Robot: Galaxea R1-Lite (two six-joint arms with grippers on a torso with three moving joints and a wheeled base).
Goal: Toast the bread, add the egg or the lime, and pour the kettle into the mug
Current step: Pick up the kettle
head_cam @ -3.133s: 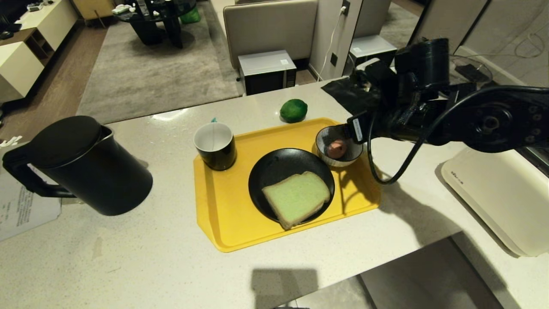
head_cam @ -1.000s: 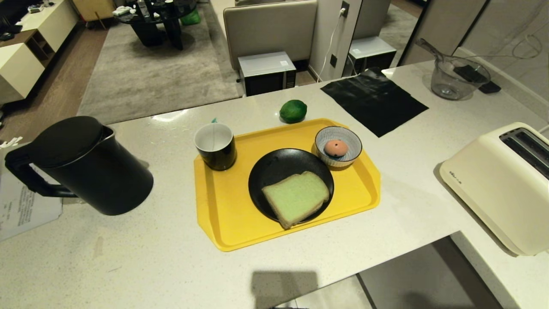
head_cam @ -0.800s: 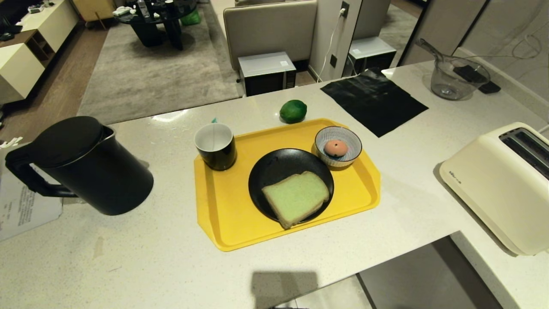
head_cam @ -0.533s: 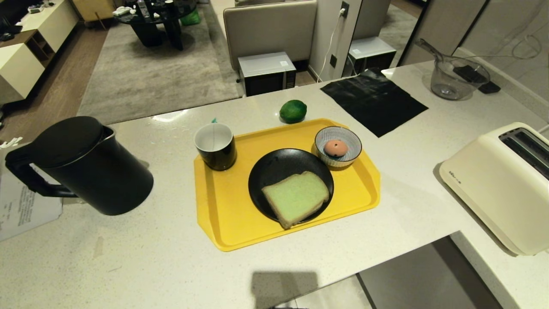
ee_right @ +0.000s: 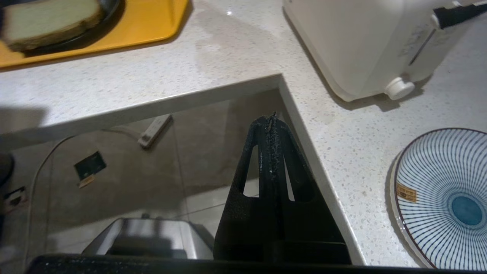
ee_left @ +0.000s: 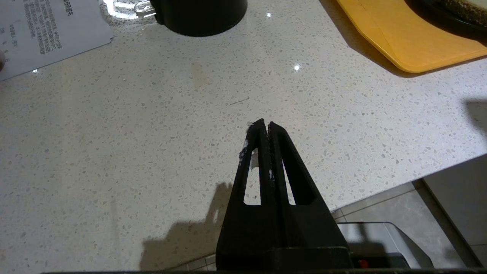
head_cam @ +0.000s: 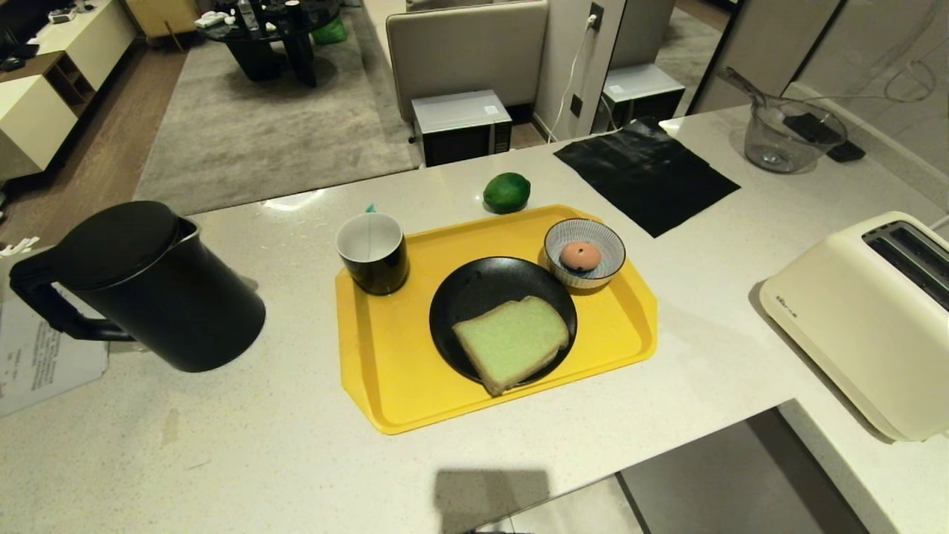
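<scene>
The bread lies on a black plate on the yellow tray. The salmon-pink egg rests in a striped bowl at the tray's back right. The lime sits on the counter behind the tray. The black mug stands on the tray's back left corner, and the black kettle stands at the far left. Neither arm shows in the head view. My left gripper is shut and empty over the counter's near edge. My right gripper is shut and empty off the counter's inner corner. The bread shows there too.
A cream toaster stands at the right, also in the right wrist view as the toaster. A striped plate lies near it. A black mat, a glass jug and a printed paper lie around the counter.
About three seconds ago my right arm reached over the striped bowl; it has since withdrawn out of the head view. Nothing on the counter has moved over the last second.
</scene>
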